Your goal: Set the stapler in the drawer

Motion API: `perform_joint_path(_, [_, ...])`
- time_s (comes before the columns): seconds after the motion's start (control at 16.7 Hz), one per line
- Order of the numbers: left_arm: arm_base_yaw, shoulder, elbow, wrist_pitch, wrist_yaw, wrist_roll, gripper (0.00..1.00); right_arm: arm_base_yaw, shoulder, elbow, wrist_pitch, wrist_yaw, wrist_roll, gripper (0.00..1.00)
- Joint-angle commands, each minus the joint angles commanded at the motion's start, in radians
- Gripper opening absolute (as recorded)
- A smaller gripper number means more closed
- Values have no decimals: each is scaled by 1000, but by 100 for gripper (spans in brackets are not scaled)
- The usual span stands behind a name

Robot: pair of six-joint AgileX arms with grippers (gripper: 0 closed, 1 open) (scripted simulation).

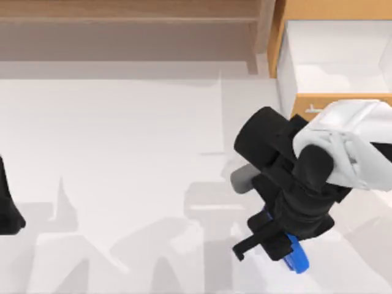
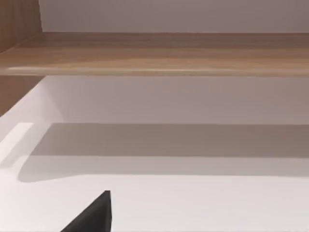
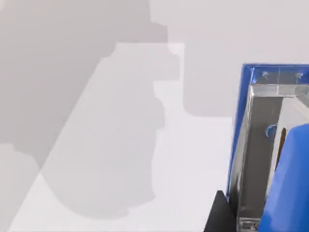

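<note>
Black and idle, our left gripper (image 1: 9,211) sits at nine o'clock; whether it is open we cannot tell. Our right gripper (image 1: 275,239) at five o'clock clasps the stapler (image 1: 296,256). We should lift it clear over the front of the drawer (image 1: 334,58) at one o'clock, then lower.

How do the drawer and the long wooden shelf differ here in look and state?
The drawer, at the table's far right, stands open and shows a white interior; the wooden shelf runs along the far edge as a plain board. The drawer's front is light orange-brown with a thin silver handle; the shelf is a duller brown and has none. Both look wooden.
</note>
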Motion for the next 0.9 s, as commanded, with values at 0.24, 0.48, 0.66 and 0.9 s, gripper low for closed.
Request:
perform_joint_path(0.24, [0,0,0,0,0,0,100,-89,-10,194,-50,49,-8,0])
perform_joint_path(0.48, [0,0,0,0,0,0,100,-220,44,447,-103,98,-24,0])
perform_joint_path(0.66, [0,0,0,0,0,0,100,-339,136,635,-144,119,-39,0])
perform_joint_path(0.9, [0,0,0,0,0,0,100,-494,309,850,-212,116,-66,0])
